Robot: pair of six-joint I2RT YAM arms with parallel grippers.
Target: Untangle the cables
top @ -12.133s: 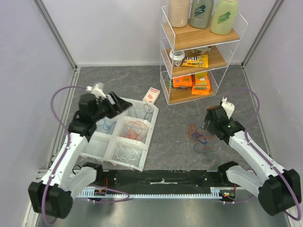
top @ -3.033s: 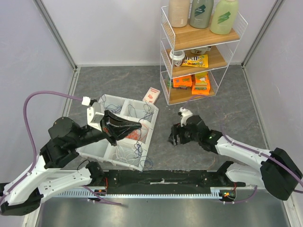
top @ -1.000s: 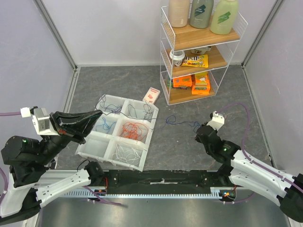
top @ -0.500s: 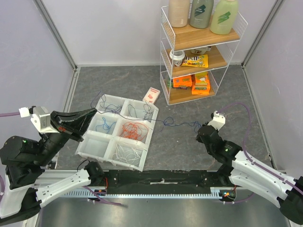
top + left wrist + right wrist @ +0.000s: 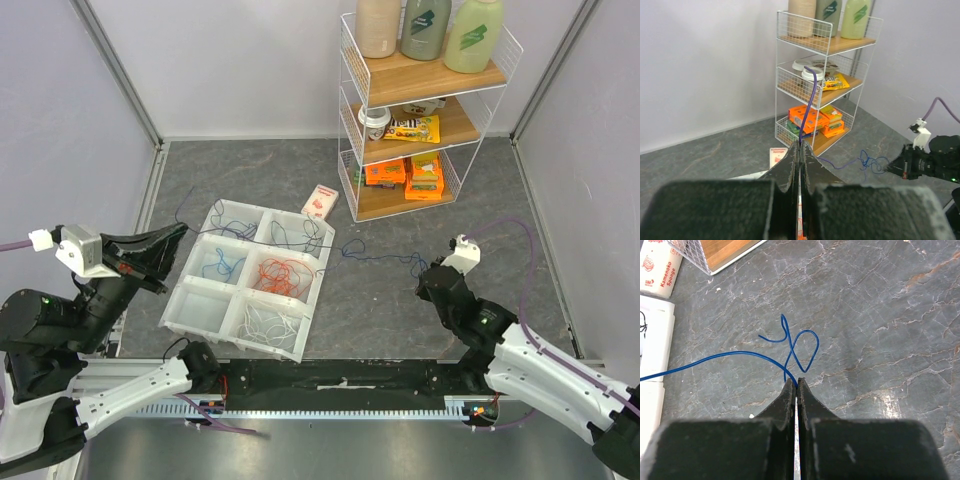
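Cable (image 5: 715,357), blue, runs from our left gripper (image 5: 800,150) over the tray (image 5: 200,303) to our right gripper (image 5: 796,383) above the desk (image 5: 400,200); we see both grippers pressed together, pinching it. More cables (image 5: 280,272) lie in the tray's compartments.

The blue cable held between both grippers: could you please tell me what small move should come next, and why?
Probably ease the right gripper slightly further from the left gripper: both are shut on the blue cable, which runs slack and kinked over the tray.
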